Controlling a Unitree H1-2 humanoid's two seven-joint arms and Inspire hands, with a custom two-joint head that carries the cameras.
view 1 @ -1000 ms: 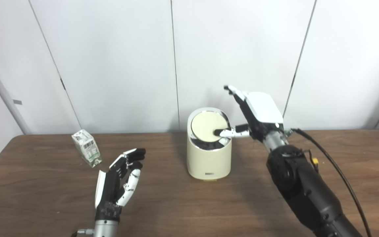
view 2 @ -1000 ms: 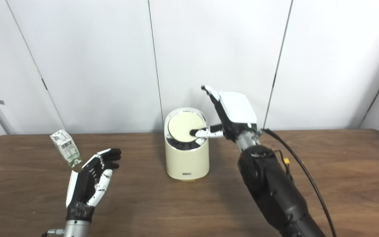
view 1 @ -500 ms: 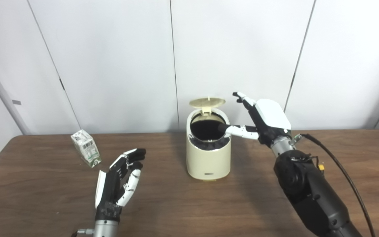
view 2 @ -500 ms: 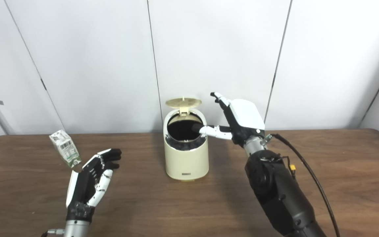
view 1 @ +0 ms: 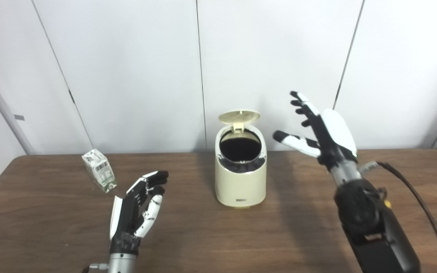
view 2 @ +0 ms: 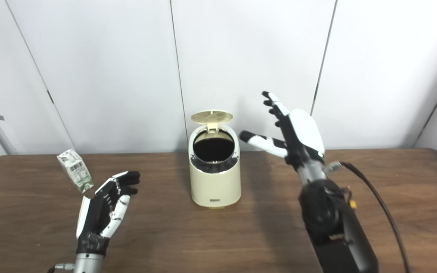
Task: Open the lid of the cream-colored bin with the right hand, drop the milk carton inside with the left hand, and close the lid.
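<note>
Cream bin (view 1: 240, 178) open, lid (view 1: 239, 116) flipped up at the back; carton not picked yet.

Milk carton (view 1: 99, 170) sits tilted on the wooden table (view 1: 51, 223), far-left, well apart from the bin and just beyond the left hand (view 1: 137, 208). That hand is empty, fingers loosely curved and apart, palm facing inward. Right hand (view 1: 319, 132) is raised beside the bin's right side, fingers spread wide, touching nothing. My read: carton looks small and light, thin paperboard, so it dents under a hard squeeze and tips easily if nudged. Best hold is across the flat side panels mid-body, thumb opposite fingers, not on the gabled top. Printed faces are probably slick; moderate pinch, no more. Bin mouth looks wide enough for an upright drop.
</note>
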